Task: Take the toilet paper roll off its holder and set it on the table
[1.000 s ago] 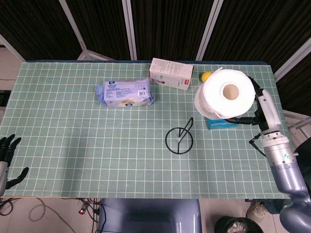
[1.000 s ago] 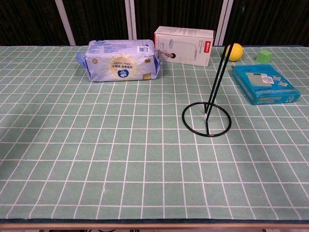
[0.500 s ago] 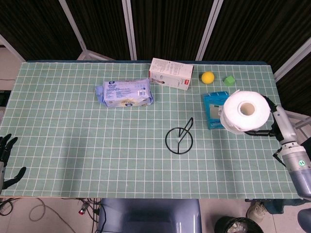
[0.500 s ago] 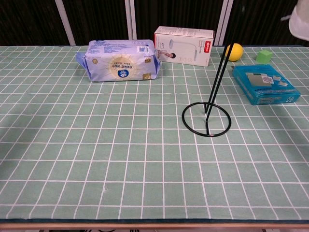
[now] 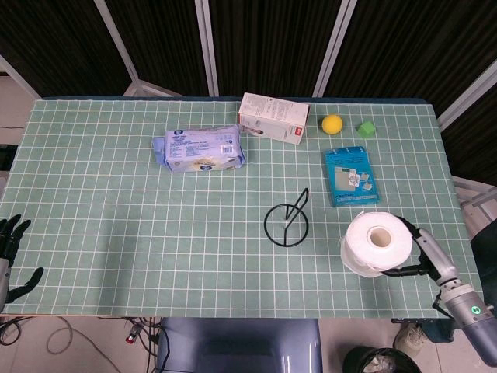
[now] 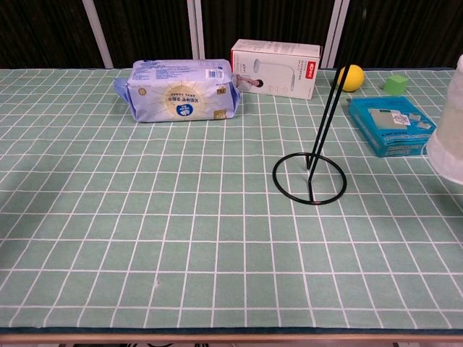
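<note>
The right hand (image 5: 425, 256) grasps the roll (image 5: 377, 244) from its right side, dark fingers (image 5: 403, 272) curving round its near side; the roll sits near the worktop's (image 5: 116, 217) front right corner with its core facing up, and whether it touches the cloth cannot be told; in the chest view only a white sliver of the roll (image 6: 450, 137) shows at the right edge; the holder (image 5: 286, 224) stands bare near the middle of the worktop, its ring base flat and its rod leaning; the left hand (image 5: 9, 247) hangs over the front left corner, fingers released and spread, holding nothing; a blue box (image 5: 349, 176) lies between the roll and the back edge; along the back edge lie a wipes pack (image 5: 199, 148), a white carton (image 5: 272, 118), a yellow ball (image 5: 331, 123) and a green cube (image 5: 366, 129).
</note>
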Tool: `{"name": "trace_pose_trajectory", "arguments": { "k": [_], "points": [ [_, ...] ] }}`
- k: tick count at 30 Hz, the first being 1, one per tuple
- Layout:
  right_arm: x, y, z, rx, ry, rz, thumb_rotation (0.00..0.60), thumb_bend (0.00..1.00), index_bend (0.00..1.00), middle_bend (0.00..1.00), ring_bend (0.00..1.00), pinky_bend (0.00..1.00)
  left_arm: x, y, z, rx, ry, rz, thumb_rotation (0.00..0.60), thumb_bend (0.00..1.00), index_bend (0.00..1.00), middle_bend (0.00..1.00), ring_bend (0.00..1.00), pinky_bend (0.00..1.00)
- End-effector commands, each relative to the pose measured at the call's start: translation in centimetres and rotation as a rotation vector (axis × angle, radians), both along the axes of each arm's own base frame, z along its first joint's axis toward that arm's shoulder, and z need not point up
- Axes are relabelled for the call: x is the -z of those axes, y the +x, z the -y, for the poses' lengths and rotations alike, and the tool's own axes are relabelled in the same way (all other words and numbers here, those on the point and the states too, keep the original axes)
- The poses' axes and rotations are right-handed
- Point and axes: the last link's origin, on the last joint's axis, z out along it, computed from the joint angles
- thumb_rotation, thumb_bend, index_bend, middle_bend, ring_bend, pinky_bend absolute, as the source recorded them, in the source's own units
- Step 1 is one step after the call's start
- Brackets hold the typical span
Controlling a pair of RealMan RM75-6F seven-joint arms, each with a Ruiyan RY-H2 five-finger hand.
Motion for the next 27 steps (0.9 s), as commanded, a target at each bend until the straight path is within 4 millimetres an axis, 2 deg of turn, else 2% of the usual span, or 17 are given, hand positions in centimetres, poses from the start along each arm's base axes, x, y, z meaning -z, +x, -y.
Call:
{"name": "trace_pose_trajectory", "arguments": {
  "k": [1, 4, 7, 11, 15, 17, 19, 21, 25, 27],
  "points": [
    [4.1, 0.1, -1.3, -0.014, 0.046, 0.049, 0.600, 0.00, 0.41, 0.33, 0.38, 0.14, -0.1, -0.1, 0.0, -0.001, 0.005, 0.002, 0.600, 0.25, 0.08, 0.00, 0.00, 0.01],
    [6.8, 0.1, -1.8, -0.025, 0.056, 0.064, 0.600, 0.00, 0.41, 0.33, 0.37, 0.14, -0.2, -0.1, 0.0, -0.005, 0.006, 0.005, 0.600, 0.25, 0.08, 0.00, 0.00, 0.01],
    [8.5, 0.2, -2.0, -0.038, 0.063, 0.068, 0.600, 0.00, 0.41, 0.33, 0.37, 0.14, -0.3, -0.2, 0.0, -0.005, 0.008, 0.006, 0.600, 0.25, 0.08, 0.00, 0.00, 0.01],
    [9.7, 0.2, -1.7, -0.060, 0.053, 0.047, 0.600, 0.00, 0.41, 0.33, 0.36, 0.13, -0.4, -0.2, -0.1, -0.006, 0.010, 0.009, 0.600, 0.25, 0.08, 0.00, 0.00, 0.01],
    [10.5, -0.2, -1.6, -0.050, 0.062, 0.027, 0.600, 0.00, 0.41, 0.32, 0.28, 0.10, -0.4, -0.2, 0.0, -0.004, 0.010, 0.008, 0.600, 0.25, 0.08, 0.00, 0.00, 0.01],
    [10.8, -0.6, -1.6, -0.035, 0.077, 0.015, 0.600, 0.00, 0.38, 0.26, 0.21, 0.07, -0.3, -0.2, 0.0, -0.004, 0.007, 0.006, 0.600, 0.25, 0.08, 0.00, 0.00, 0.01],
    [11.0, -1.0, -1.4, -0.027, 0.092, -0.009, 0.600, 0.00, 0.30, 0.15, 0.09, 0.03, -0.2, -0.2, 0.0, -0.006, 0.004, 0.003, 0.600, 0.25, 0.08, 0.00, 0.00, 0.01],
    [11.1, -1.3, -1.3, -0.024, 0.103, -0.031, 0.600, 0.00, 0.23, 0.09, 0.03, 0.01, -0.2, -0.2, 0.0, -0.006, 0.002, 0.002, 0.600, 0.25, 0.08, 0.00, 0.00, 0.01],
    [11.0, -1.5, -0.9, -0.017, 0.091, -0.065, 0.600, 0.00, 0.06, 0.01, 0.00, 0.00, -0.1, -0.1, 0.0, -0.006, 0.002, 0.001, 0.600, 0.25, 0.08, 0.00, 0.00, 0.01],
    [10.8, -1.6, -0.8, -0.013, 0.099, -0.073, 0.600, 0.00, 0.01, 0.00, 0.00, 0.00, -0.1, -0.1, 0.0, -0.007, 0.003, 0.001, 0.600, 0.25, 0.08, 0.00, 0.00, 0.01]
  ]
}}
